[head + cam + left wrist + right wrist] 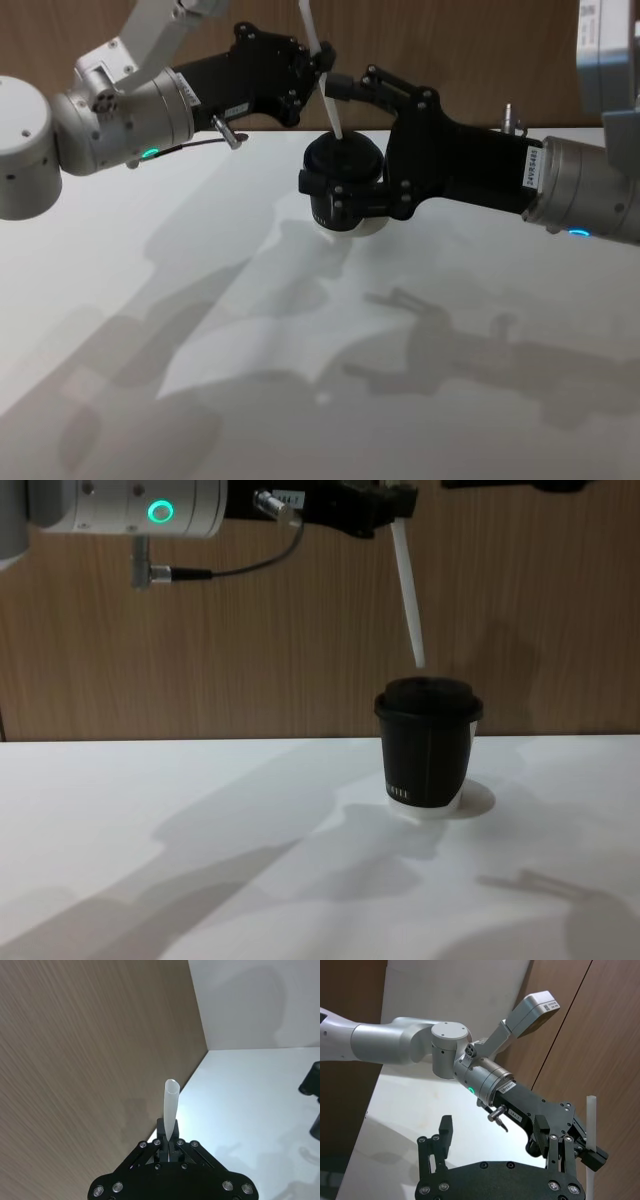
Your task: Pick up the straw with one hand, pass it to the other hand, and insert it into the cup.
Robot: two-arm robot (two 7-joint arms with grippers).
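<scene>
My left gripper (pixel 322 55) is shut on the upper part of the thin white straw (pixel 330 100), well above the table. The straw (pixel 408 590) hangs tilted, its lower tip just over the domed lid of the black cup (pixel 428 745), not touching it as far as I can tell. The cup (pixel 345 160) stands upright on the white table. My right gripper (pixel 328 135) is open, raised above the cup, its upper fingertip close beside the straw. In the left wrist view the straw (pixel 170 1105) rises from between the closed fingers (pixel 161 1132). The right wrist view shows the straw (pixel 591 1120) too.
A wood-panelled wall (pixel 250 650) stands close behind the cup. A thin dark cable with a metal plug (pixel 150 575) dangles from my left wrist. The white table (pixel 200 300) stretches wide in front of the cup and to both sides.
</scene>
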